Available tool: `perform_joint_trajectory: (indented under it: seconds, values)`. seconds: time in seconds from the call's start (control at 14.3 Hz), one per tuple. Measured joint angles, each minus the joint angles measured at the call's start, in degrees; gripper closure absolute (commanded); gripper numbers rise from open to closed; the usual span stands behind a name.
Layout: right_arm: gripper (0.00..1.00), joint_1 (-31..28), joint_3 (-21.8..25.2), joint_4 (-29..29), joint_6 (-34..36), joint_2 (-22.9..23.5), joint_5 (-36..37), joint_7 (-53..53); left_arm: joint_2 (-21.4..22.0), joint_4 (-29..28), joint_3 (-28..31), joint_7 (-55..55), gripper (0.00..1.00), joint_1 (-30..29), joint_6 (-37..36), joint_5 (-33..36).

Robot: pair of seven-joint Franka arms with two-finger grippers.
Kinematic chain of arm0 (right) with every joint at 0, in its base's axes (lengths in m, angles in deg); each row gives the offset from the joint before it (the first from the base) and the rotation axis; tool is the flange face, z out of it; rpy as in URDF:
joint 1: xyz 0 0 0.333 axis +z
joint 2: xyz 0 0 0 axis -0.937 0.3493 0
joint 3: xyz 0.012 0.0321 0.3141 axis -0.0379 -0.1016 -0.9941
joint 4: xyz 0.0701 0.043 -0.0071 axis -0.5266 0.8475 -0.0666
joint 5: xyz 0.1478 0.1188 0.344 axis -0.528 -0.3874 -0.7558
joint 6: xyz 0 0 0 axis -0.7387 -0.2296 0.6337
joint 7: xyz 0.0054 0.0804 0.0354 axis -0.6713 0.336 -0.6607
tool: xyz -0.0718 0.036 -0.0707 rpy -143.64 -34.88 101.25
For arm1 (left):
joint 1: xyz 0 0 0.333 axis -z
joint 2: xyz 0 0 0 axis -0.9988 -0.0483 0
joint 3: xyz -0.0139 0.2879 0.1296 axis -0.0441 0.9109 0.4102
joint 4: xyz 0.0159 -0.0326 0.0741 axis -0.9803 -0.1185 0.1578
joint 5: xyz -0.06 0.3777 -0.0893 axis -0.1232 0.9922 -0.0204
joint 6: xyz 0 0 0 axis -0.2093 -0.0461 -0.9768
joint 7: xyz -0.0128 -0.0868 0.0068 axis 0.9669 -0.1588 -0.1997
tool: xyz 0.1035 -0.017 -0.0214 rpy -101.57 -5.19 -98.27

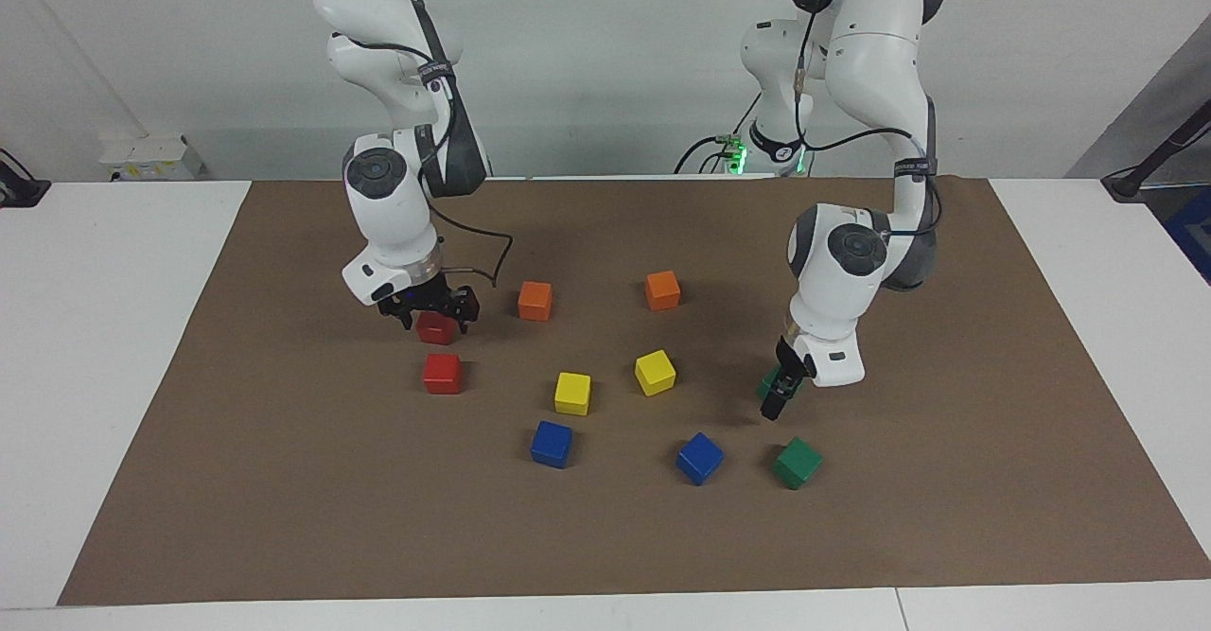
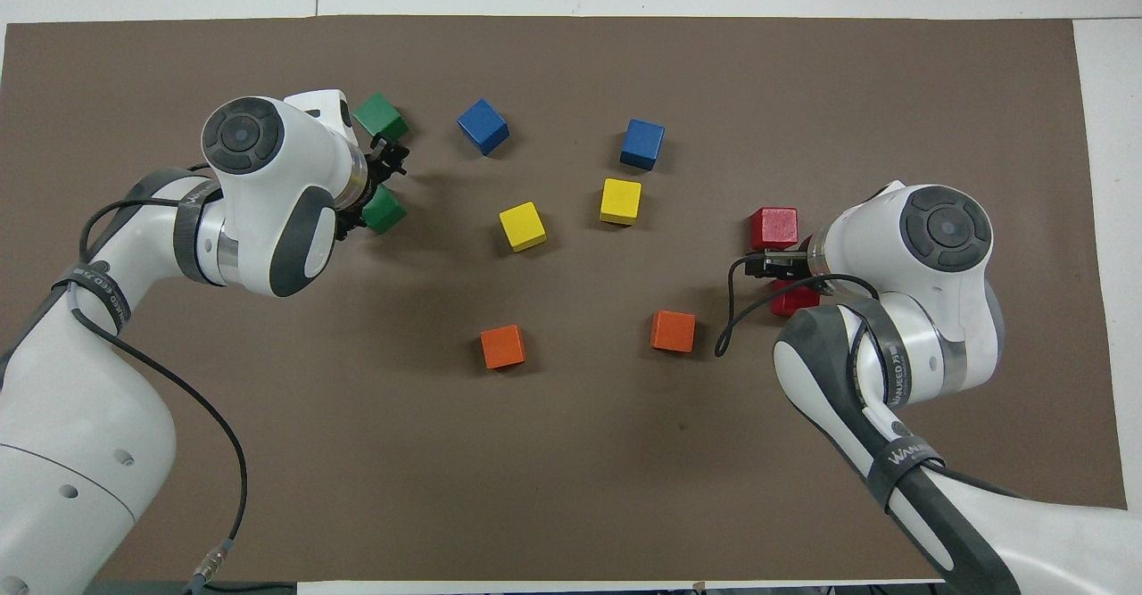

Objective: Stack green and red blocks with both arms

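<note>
Coming down above the nearer red block, the right tool has its fingers spread apart. The other red block lies just farther from the robots. At the left arm's end of the tabletop, the left tool stands with fingers apart around the nearer green block, largely hiding it. The second green block sits farther out on the brown mat.

Two red cubes – two green cubes, all unstacked on mat
</note>
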Motion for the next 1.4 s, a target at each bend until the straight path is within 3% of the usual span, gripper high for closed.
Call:
perform_joint_trajectory:
  seconds: [0.14,0.21,0.28,0.84,1.19,1.4]
  values:
    - [0.00,0.0,0.0,0.8,-0.2,0.0,0.0,0.8,0.0,-0.1,0.0,0.0,0.54,0.0,0.0,0.4]
    - [0.00,0.0,0.0,1.0,-0.2,0.0,0.0,1.2,0.0,-0.1,0.0,0.0,0.90,0.0,0.0,1.5]
    - [0.00,0.0,0.1,1.2,-0.2,0.0,0.0,1.4,0.0,-0.3,0.0,0.0,1.00,0.0,0.0,2.5]
    - [0.01,-0.1,0.4,3.0,-0.2,0.0,0.0,3.0,0.2,1.4,0.4,6.3,1.00,-0.3,-3.6,3.5]
    - [0.02,-0.1,0.5,4.6,-0.3,-0.2,-0.1,3.0,5.4,5.3,0.8,35.8,1.00,-9.0,-16.5,1.7]
    - [0.57,-0.1,0.5,4.9,-0.3,-0.2,-0.1,3.2,7.3,4.6,1.0,54.2,1.00,-17.5,-17.7,0.0]
